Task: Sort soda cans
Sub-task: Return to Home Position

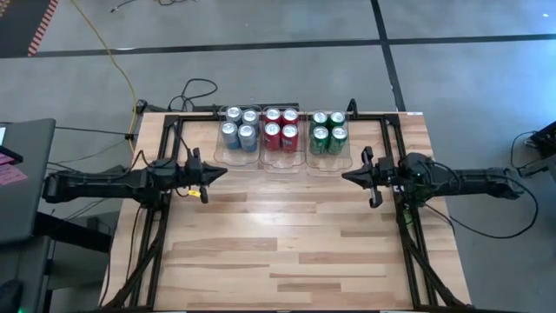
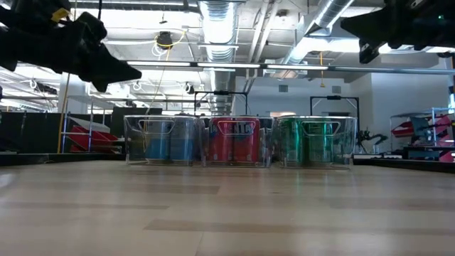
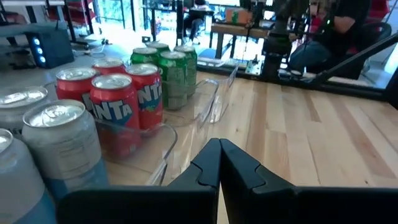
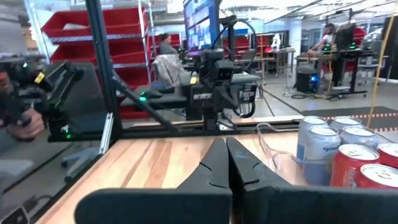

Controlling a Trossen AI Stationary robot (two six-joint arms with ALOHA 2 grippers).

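Several soda cans stand upright in three clear plastic bins at the table's far side: silver-blue cans (image 1: 238, 127) in the left bin, red cans (image 1: 281, 127) in the middle one, green cans (image 1: 327, 130) in the right one. The low view shows the same row: silver-blue (image 2: 169, 139), red (image 2: 237, 139), green (image 2: 313, 139). My left gripper (image 1: 224, 172) hovers shut above the table, near and left of the bins. My right gripper (image 1: 344, 176) hovers shut near and right of them. Each wrist view shows its fingertips together: left (image 3: 219, 144), right (image 4: 225, 144).
The three clear bins (image 1: 264, 161) sit side by side against the far edge. Bare wooden table (image 1: 287, 243) spreads between the arms and toward the near edge. Dark frame rails (image 1: 165, 217) run along both sides. People sit at desks in the room beyond.
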